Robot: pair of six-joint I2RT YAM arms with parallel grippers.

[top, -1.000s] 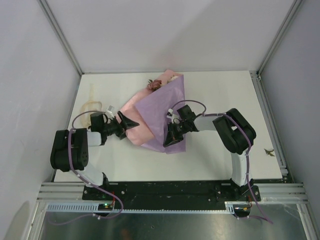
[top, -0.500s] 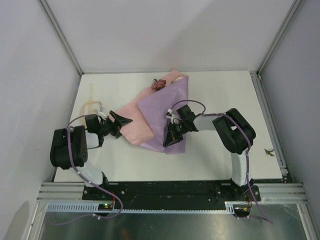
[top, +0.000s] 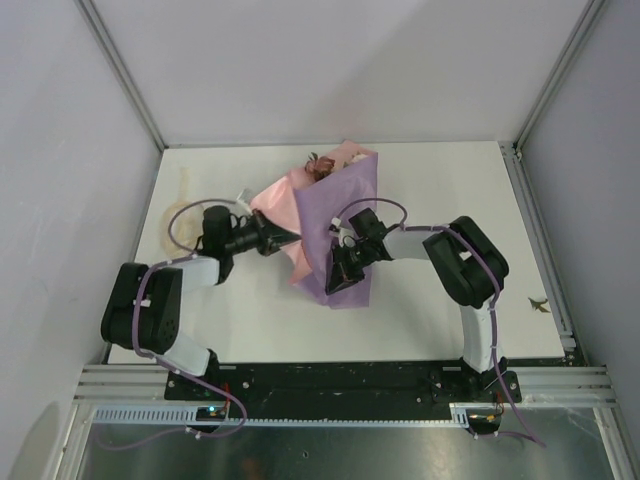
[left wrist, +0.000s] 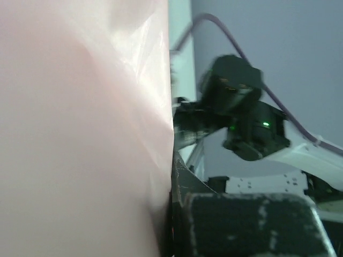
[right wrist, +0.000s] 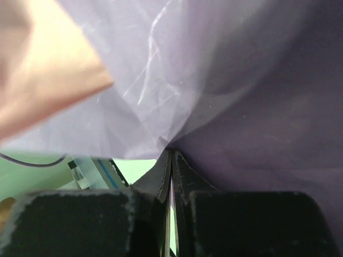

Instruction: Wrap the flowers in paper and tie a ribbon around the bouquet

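Observation:
The paper (top: 340,205) lies mid-table, its lilac face folded over and a pink flap (top: 278,200) raised on its left. The flowers (top: 320,165) poke out at the far end, pink and dark red heads showing. My left gripper (top: 291,238) is shut on the pink flap's edge; in the left wrist view pink paper (left wrist: 80,128) fills the left half against one finger (left wrist: 179,179). My right gripper (top: 336,282) is shut on the lilac paper (right wrist: 241,107) near its front corner, the fingertips (right wrist: 163,171) pinched together. The cream ribbon (top: 183,190) lies looped at the far left.
A small dark scrap (top: 540,303) lies near the table's right edge. Metal frame posts (top: 520,150) and white walls close in the table on three sides. The right arm (left wrist: 236,107) shows across from the left wrist camera.
The left gripper was open beside the pink edge, then moved right and shut on it. The pink flap has lifted and folded in toward the lilac side. The right gripper kept its hold.

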